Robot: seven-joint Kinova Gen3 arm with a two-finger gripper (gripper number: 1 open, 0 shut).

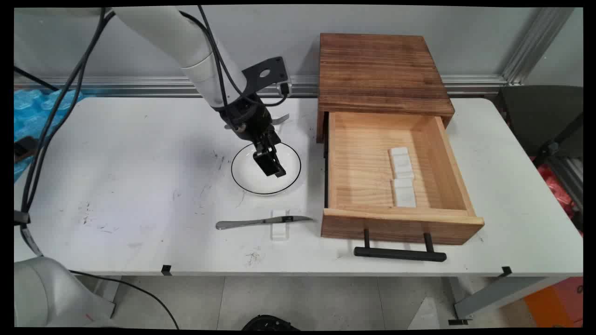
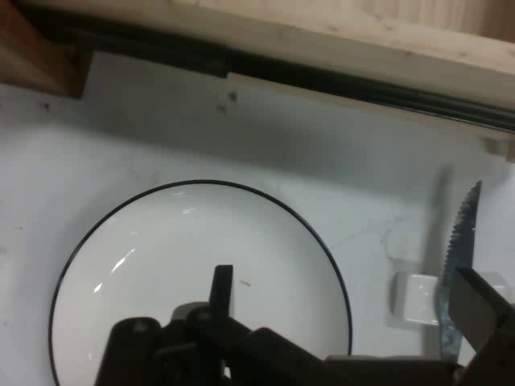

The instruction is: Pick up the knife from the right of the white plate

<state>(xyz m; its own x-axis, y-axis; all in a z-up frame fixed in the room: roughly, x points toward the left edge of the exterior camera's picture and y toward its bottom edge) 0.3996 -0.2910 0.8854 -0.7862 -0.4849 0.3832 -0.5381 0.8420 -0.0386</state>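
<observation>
White tabletop (image 1: 116, 186). At right, wooden cabinet (image 1: 382, 70) with drawer (image 1: 396, 223) pulled open, white blocks (image 1: 402, 177) inside. Left of drawer, black-rimmed white plate (image 1: 246, 179), claw (image 1: 272, 168) hovering above it, fingers (image 2: 222, 291) apart, empty. Nearer, knife (image 1: 260, 222) across small white rest (image 1: 280, 231).

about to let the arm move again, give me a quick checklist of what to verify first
1. Gripper open: ok, fingers apart in the hand view.
2. Gripper empty: ok.
3. Gripper over the plate: ok; touching it: no.
4. Knife on its white rest: ok.
5. Drawer open: ok, two white blocks inside.
6. Fork behind the arm: ok, partly hidden.
</observation>
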